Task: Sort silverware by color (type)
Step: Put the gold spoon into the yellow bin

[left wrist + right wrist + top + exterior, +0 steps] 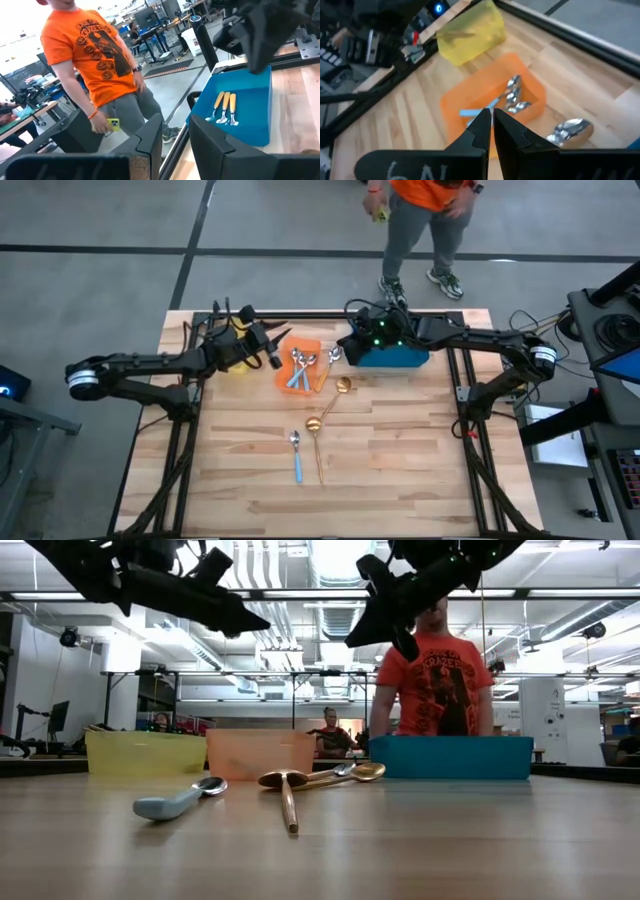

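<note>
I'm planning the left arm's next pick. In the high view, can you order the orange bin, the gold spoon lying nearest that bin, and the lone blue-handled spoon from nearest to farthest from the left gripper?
From the left gripper, up by the table's far edge:
1. The orange bin, right beside it.
2. The gold spoon, just past the bin toward the table's middle.
3. The blue-handled spoon, alone toward the near edge.

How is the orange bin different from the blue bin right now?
The orange bin holds spoons with light-blue handles; the blue bin holds spoons with orange handles. In the high view, the orange bin sits left of the blue one, which lies partly under the right arm. Both are open plastic bins at the table's far edge.
</note>
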